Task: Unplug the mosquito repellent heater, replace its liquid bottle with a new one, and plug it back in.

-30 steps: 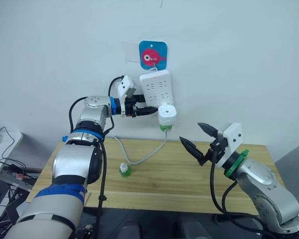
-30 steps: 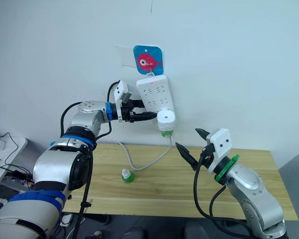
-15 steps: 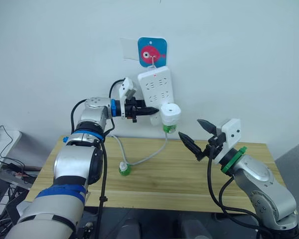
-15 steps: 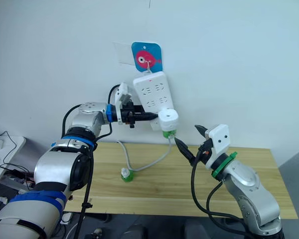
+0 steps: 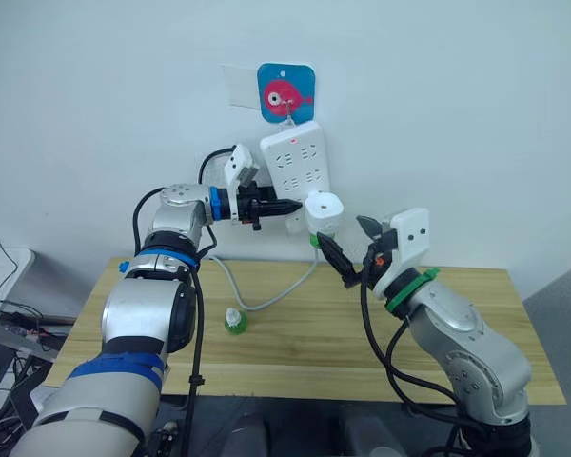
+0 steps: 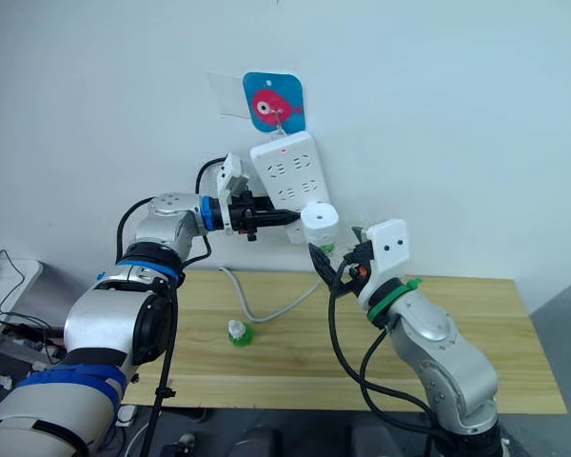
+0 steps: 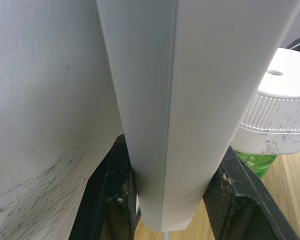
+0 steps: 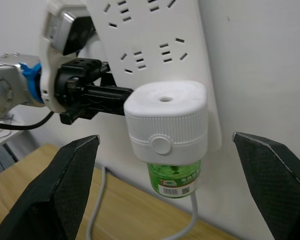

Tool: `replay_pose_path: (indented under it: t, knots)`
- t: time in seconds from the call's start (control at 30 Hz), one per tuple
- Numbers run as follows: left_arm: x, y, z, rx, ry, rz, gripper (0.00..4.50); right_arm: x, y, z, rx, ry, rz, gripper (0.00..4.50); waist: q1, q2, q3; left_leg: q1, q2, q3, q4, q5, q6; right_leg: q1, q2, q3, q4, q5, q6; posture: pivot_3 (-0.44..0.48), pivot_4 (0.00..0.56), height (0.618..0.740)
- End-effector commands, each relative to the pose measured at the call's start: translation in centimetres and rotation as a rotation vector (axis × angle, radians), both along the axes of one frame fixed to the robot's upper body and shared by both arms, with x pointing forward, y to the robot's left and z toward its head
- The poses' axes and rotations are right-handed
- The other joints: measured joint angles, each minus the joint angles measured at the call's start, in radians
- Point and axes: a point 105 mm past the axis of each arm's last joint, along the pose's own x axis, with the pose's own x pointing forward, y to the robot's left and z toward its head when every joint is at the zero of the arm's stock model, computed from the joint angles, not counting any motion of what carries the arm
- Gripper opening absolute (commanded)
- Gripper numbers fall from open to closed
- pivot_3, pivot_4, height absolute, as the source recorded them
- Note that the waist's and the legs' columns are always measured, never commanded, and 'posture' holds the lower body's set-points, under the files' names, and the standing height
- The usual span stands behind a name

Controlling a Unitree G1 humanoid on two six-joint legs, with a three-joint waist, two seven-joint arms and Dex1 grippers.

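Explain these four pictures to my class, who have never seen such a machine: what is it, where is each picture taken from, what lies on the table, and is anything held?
This is a humanoid robot with two arms, each ending in a gripper of two black fingers. Two pictures come from cameras on its head, looking down over the arms. The other two come from cameras on each wrist, looking along that gripper's fingers.

On the wall hangs a white power strip under a blue fish sticker. The mosquito repellent heater, a small white unit with a green bottle underneath, is plugged into the strip.

The left gripper is shut on the power strip's lower end, steadying it. The right gripper is open, its fingers either side of the heater without touching it.

On the wooden table stand a second small green bottle and the strip's white cable.
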Motion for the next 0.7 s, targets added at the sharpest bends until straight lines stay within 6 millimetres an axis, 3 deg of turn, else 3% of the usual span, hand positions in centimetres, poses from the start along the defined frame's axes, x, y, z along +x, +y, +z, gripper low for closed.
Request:
replay_pose_path:
  t: [0.03,0.7]
  knots:
    - [-0.2,-0.3,0.0,0.014,-0.013,-0.027,1.36,0.6,0.4,0.8,-0.013,-0.030,-0.040,4.50,-0.002,0.000,0.002,0.000,0.000,0.000,0.000,0.000,0.000,0.000,0.000,0.000,0.000,0.000,0.000,-0.071,0.171,0.740]
    - [-0.1,0.0,0.1,0.016,-0.023,-0.008,1.36,3.8,2.9,1.9,-0.037,-0.060,-0.082,4.50,-0.003,0.002,0.007,-0.001,0.000,-0.001,0.000,0.000,0.000,-0.001,0.000,-0.001,0.000,0.000,0.000,-0.052,0.176,0.740]
